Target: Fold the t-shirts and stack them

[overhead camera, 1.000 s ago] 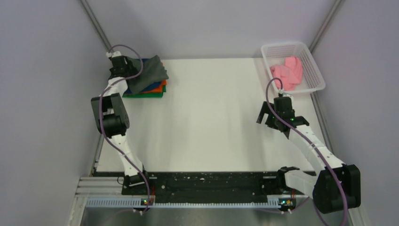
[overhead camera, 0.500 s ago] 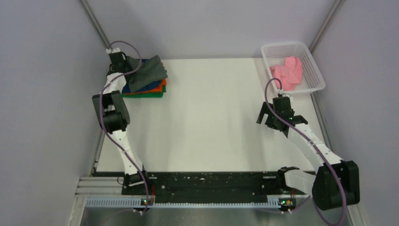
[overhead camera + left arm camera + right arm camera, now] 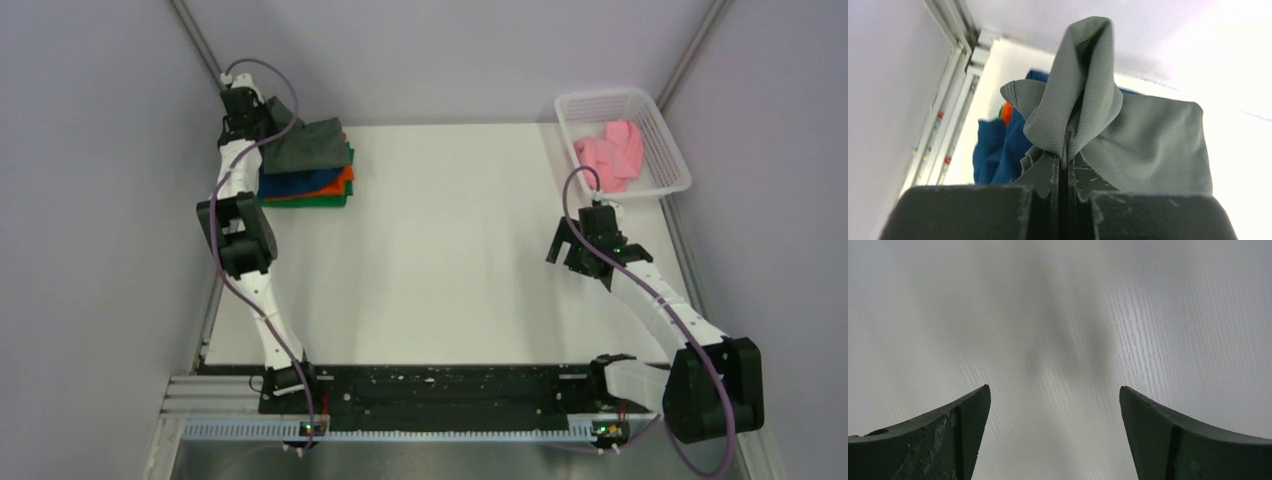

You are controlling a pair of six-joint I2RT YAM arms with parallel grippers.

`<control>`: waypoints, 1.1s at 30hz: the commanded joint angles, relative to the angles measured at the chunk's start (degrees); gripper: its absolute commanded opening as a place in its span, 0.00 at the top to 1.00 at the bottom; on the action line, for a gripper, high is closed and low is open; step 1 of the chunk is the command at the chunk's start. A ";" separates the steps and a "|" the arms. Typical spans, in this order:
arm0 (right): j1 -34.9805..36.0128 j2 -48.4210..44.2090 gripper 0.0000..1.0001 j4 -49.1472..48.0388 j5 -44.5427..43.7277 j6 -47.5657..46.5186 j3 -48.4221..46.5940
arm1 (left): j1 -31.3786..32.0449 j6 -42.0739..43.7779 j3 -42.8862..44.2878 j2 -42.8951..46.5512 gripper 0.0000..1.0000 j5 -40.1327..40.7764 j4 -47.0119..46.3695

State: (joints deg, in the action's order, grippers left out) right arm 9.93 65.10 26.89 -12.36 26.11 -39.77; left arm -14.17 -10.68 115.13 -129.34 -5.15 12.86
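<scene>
A stack of folded t-shirts lies at the table's far left: green (image 3: pixel 305 201) at the bottom, orange (image 3: pixel 347 180), navy blue (image 3: pixel 300 183), and the charcoal grey t-shirt (image 3: pixel 312 145) on top. My left gripper (image 3: pixel 248 112) is at the stack's far left corner, shut on a bunched edge of the grey t-shirt (image 3: pixel 1153 145). In the left wrist view the cloth rises in a fold from between the closed fingers of the left gripper (image 3: pixel 1066 155), with blue cloth (image 3: pixel 998 145) below. My right gripper (image 3: pixel 578 256) hovers open over bare table at the right, and the right wrist view shows nothing between the spread fingers of the right gripper (image 3: pixel 1054 390).
A white mesh basket (image 3: pixel 600 97) at the far right corner holds a crumpled pink t-shirt (image 3: pixel 612 152). Grey walls and metal frame posts stand close behind the stack and beside the left arm. The arms' black base rail runs along the near edge.
My left gripper has shut on the grey t-shirt's edge and pulled it toward the far left corner, so the shirt lies squarer on the stack. The right arm has hardly moved.
</scene>
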 commanded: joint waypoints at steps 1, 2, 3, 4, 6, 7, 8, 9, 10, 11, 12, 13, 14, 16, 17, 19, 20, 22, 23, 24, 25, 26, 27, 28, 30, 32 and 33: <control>-0.47 0.39 0.01 0.12 -1.51 0.98 -1.64 | -2.10 4.36 9.23 -4.02 1.00 -4.31 2.82; -0.45 0.63 0.01 0.33 -1.53 1.16 -1.67 | -2.43 4.56 10.28 -4.65 1.00 -5.64 3.61; -0.50 0.78 0.01 0.51 -1.55 1.34 -1.81 | -2.58 4.94 10.41 -5.00 1.00 -6.58 3.95; -0.50 0.98 0.01 0.57 -1.29 1.46 -1.88 | -2.61 5.38 10.01 -5.16 1.00 -6.92 3.88; -0.45 1.18 0.01 0.52 -0.74 1.85 -1.98 | -2.70 5.91 9.35 -5.87 1.00 -6.94 3.67; -0.50 1.30 0.01 0.46 -0.48 1.86 -1.99 | -2.66 6.06 9.44 -6.61 1.00 -6.45 3.73; -0.49 1.31 0.01 0.42 -0.30 1.92 -2.06 | -2.70 6.10 9.79 -7.37 1.00 -5.49 4.13; -0.46 1.23 0.01 0.44 -0.05 1.93 -2.00 | -2.76 6.06 10.63 -8.17 1.00 -4.60 4.48; -0.47 1.24 0.01 0.48 0.12 1.93 -1.98 | -2.78 5.99 11.59 -8.86 0.94 -3.41 5.45; -0.48 1.19 0.01 0.59 0.14 1.98 -1.98 | -2.79 5.82 12.43 -9.41 0.88 -2.13 5.92; -0.45 1.14 0.01 0.75 0.07 2.01 -1.98 | -2.87 5.76 12.89 -9.73 0.82 -0.26 6.10; -0.45 0.97 0.01 0.71 0.05 2.02 -2.02 | -2.92 5.40 13.06 -9.82 0.76 1.43 5.95; -0.44 0.90 0.01 0.86 0.11 2.04 -2.06 | -2.96 4.80 13.10 -9.69 0.70 3.24 5.76; -0.52 0.57 0.01 0.82 0.26 2.10 -2.07 | -3.04 2.59 13.03 -9.37 0.57 6.92 5.56; -0.50 0.36 0.01 0.83 0.52 2.18 -2.07 | -3.05 1.20 13.02 -8.97 0.44 7.58 5.78; -0.48 -0.09 0.01 0.91 0.80 2.20 -1.91 | -2.97 -0.66 12.13 -7.36 0.21 6.36 5.85; -0.45 -0.44 0.01 0.94 0.92 2.23 -1.85 | -2.89 -1.53 10.74 -6.24 0.07 5.63 5.49; -0.50 -1.34 0.01 1.12 0.93 2.12 -1.57 | -2.59 -3.16 8.15 -3.51 0.01 5.42 4.45; -0.52 -1.80 0.01 1.19 0.88 2.10 -1.36 | -2.32 -3.79 6.37 -1.94 0.01 4.07 3.66; -0.45 -2.36 0.01 1.24 0.97 2.04 -1.18 | -2.01 -4.35 4.26 -0.20 0.01 3.49 2.61; -0.49 -2.90 0.01 1.20 1.02 1.90 -0.92 | -1.59 -5.21 1.44 1.72 0.01 3.63 1.10; -0.50 -3.35 0.01 1.16 1.11 1.74 -0.66 | -1.06 -5.98 -1.83 3.76 0.01 4.35 -1.08; -0.46 -3.71 0.01 1.30 1.48 1.43 -0.38 | -0.40 -6.36 -4.97 5.85 0.01 6.26 -3.40; -0.46 -4.18 0.01 1.35 1.74 1.22 0.01 | 0.67 -6.34 -7.82 7.80 0.01 9.21 -5.42; -0.52 -4.93 0.01 1.41 2.14 0.99 0.87 | 3.08 -5.54 -11.53 11.04 0.01 15.78 -7.60; -0.53 -5.74 0.01 1.23 2.60 1.12 1.36 | 5.34 -5.65 -13.30 13.53 0.01 20.47 -8.16; -0.49 -6.01 0.01 1.09 3.08 1.07 1.44 | 6.18 -6.14 -14.02 14.79 0.01 22.44 -8.42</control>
State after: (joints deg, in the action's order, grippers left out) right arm 9.93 61.19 27.97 -10.68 27.55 -39.33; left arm -12.67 -15.31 103.72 -123.02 6.94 12.32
